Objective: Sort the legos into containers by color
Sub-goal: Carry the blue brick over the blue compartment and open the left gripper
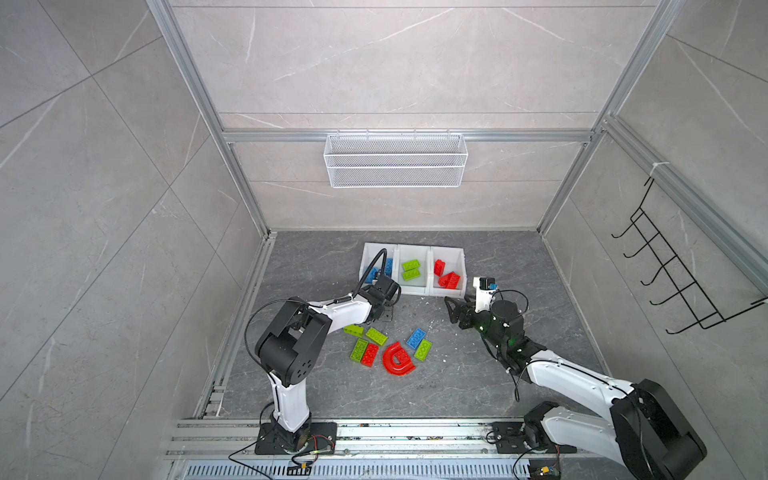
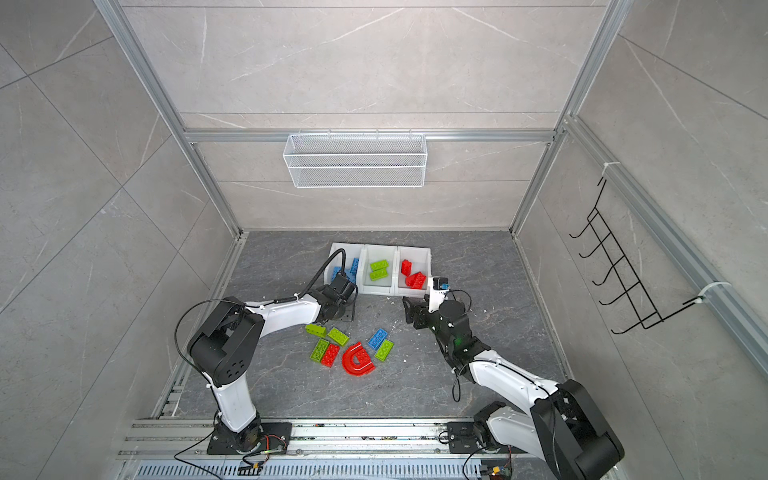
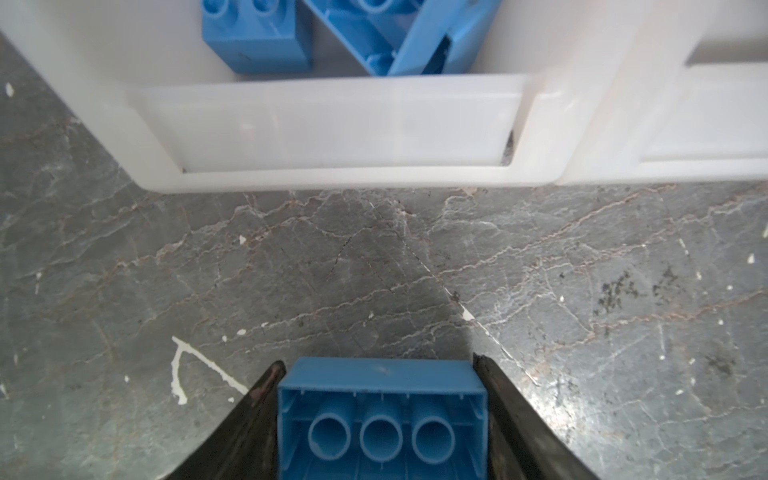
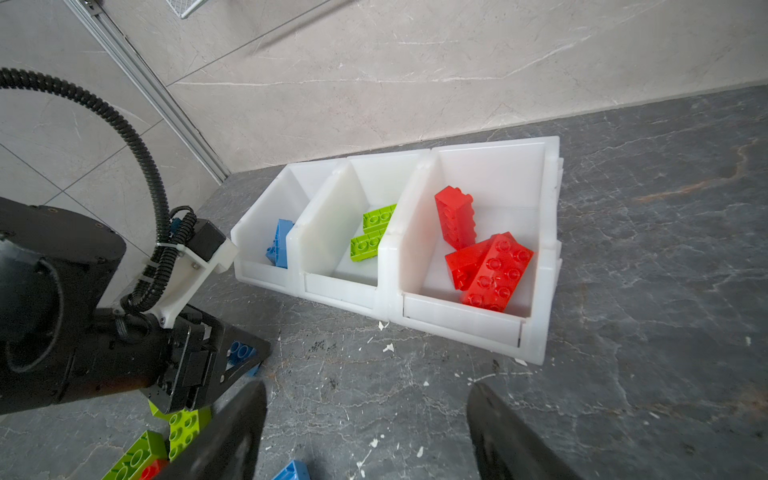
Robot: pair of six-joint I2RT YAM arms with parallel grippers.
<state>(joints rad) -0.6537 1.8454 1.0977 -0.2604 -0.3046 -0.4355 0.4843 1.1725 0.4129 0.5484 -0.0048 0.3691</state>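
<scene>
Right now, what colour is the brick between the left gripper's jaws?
Blue brick, clearest in the left wrist view.

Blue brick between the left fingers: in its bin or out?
Out. In the left wrist view the blue brick sits between the fingers, with bare floor separating it from the bin's front wall.

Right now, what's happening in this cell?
The left gripper is closed on a blue studded plastic brick, low over the grey marbled tabletop, just in front of the three joined white plastic bins. The right gripper hangs open and empty near the right bin. The bins hold sorted blue bricks, two lime green bricks and red bricks. Loose on the table: four lime green bricks, one blue brick, one red brick and red curved arch pieces.
</scene>
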